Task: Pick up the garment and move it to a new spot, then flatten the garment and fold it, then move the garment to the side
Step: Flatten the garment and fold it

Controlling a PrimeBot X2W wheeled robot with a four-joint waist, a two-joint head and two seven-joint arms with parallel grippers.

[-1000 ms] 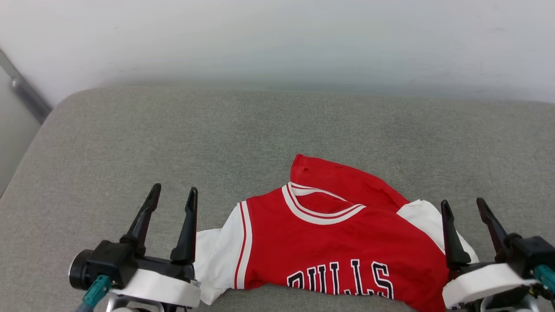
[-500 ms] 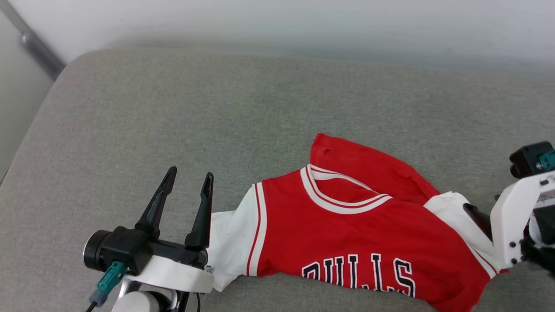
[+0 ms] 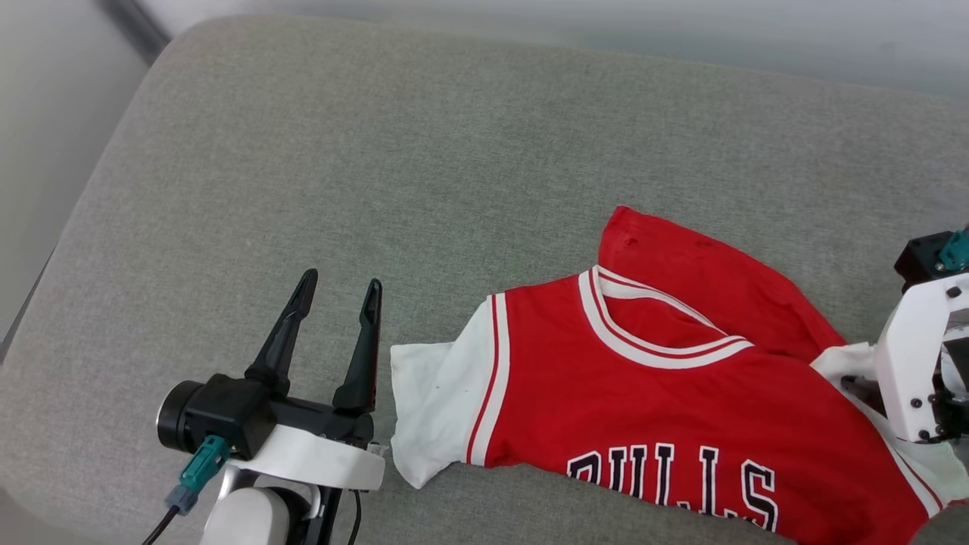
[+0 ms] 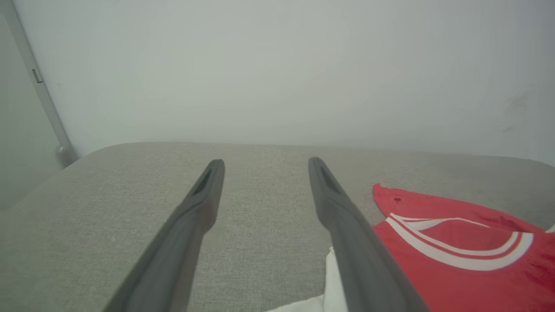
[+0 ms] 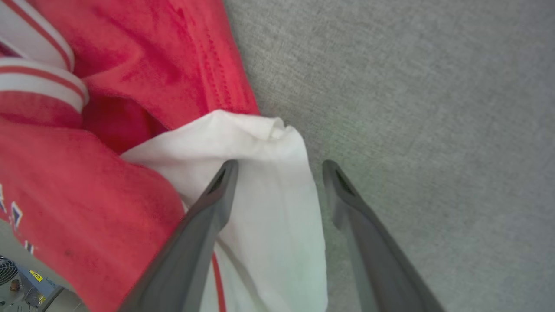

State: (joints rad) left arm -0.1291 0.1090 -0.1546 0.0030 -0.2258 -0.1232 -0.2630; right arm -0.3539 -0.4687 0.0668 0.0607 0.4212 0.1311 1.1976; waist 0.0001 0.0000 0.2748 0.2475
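Observation:
The garment (image 3: 666, 401) is a red jersey with white sleeves and black "BULLS" lettering, lying rumpled on a grey cushion (image 3: 454, 151). One red part is folded out behind the striped neckline. My left gripper (image 3: 340, 281) stands open just left of the jersey's white left sleeve (image 3: 435, 401), with nothing between its fingers. In the left wrist view the garment (image 4: 455, 260) lies right of the gripper (image 4: 265, 161). My right gripper (image 5: 279, 167) points down, open, with one finger over the white right sleeve (image 5: 269, 208) and the other over bare cushion. Its white wrist housing (image 3: 912, 363) shows at the right edge.
The cushion's rounded left edge (image 3: 83, 227) drops off beside a pale wall, with a dark bar (image 3: 136, 19) at the upper left. A wall rises behind the cushion's far edge. Bare cushion spreads to the left of and beyond the jersey.
The head camera has tilted down and shifted, so the whole picture has moved. My right arm has swung from fingers-up beside the jersey to pointing down over its right sleeve. The left gripper stays open.

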